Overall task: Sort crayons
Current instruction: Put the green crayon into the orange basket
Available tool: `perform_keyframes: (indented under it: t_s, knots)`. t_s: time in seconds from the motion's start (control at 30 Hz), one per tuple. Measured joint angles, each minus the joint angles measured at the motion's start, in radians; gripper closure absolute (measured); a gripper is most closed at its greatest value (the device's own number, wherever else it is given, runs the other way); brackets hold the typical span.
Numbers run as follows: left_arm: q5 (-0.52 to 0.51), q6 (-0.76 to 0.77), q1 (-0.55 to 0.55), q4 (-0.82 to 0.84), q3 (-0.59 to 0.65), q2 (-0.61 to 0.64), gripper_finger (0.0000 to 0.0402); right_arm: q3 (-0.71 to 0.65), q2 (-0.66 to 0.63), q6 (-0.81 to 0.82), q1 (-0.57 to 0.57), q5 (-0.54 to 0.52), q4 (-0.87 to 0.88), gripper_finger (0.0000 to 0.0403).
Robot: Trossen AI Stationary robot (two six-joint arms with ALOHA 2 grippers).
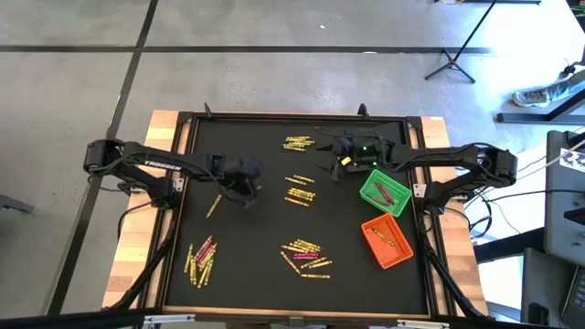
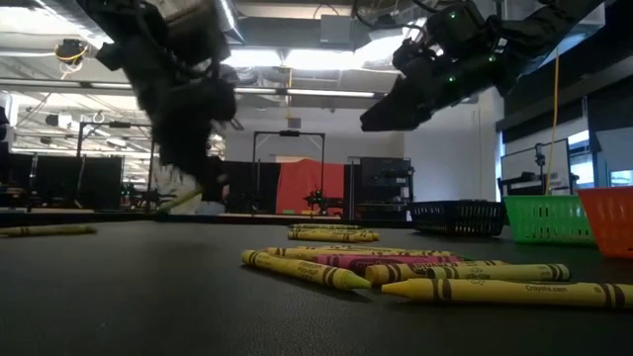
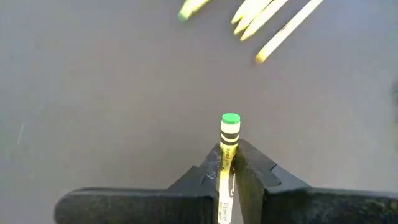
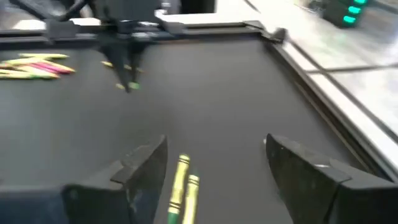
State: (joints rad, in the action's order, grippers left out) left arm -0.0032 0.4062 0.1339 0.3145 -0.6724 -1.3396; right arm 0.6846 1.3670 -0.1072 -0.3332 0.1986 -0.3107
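Item: crayons, loose, on black table mat (image 1: 247,265) inside a wooden frame.

Near edge, low view: a cluster of yellow crayons with one magenta crayon (image 2: 361,261) among them, lying flat and touching one another; the frontmost yellow crayon (image 2: 509,291) lies alone at the front. High view shows the same near row as two groups: a yellow and pink pile (image 1: 200,260) on the left side and a yellow and pink scatter (image 1: 306,256) toward the centre.

Near right: orange bin (image 1: 387,242) holding a single crayon; beside it, farther back, green bin (image 1: 385,192) holding a red one.

Middle: left gripper (image 3: 228,163), clenched on a yellow crayon with green tip (image 3: 229,134); the crayon stands out past the fingertips, clear of the mat. A single yellow crayon (image 1: 213,206) lies just beside this gripper on its near left. Small yellow groups (image 1: 300,194) lie at the centre of the mat.

Far: right gripper (image 4: 214,167), jaws spread wide and holding nothing, raised above the mat with two yellow crayons (image 4: 182,190) lying beneath the gap. Another yellow group (image 1: 299,143) lies near the far edge. A dark bin (image 2: 457,217) stands behind the green one in the low view.
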Motion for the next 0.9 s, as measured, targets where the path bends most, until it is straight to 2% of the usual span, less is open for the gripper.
perform_keyframes:
  t_s: [0.2, 0.27, 0.53, 0.73, 0.9]
  knots:
    - [-0.006, -0.194, -0.024, -0.307, 0.000, 0.000, 0.0386, 0.000, 0.019, -0.004, 0.004, 0.153, -0.070, 0.0126]
    - [-0.006, -0.266, -0.030, -0.411, 0.000, 0.000, 0.0386, 0.000, 0.040, -0.005, 0.018, 0.172, -0.116, 0.0130]
    - [-0.004, -0.485, -0.035, -0.738, 0.000, -0.001, 0.0386, 0.000, 0.117, -0.060, 0.101, 0.179, -0.333, 0.0148]
    - [0.004, -0.534, -0.038, -0.864, 0.000, -0.004, 0.0386, 0.000, 0.174, -0.063, 0.152, 0.127, -0.489, 0.0162]
    - [0.064, -0.545, -0.039, -0.943, -0.001, -0.015, 0.0386, 0.034, 0.232, -0.063, 0.180, 0.099, -0.561, 0.0182]
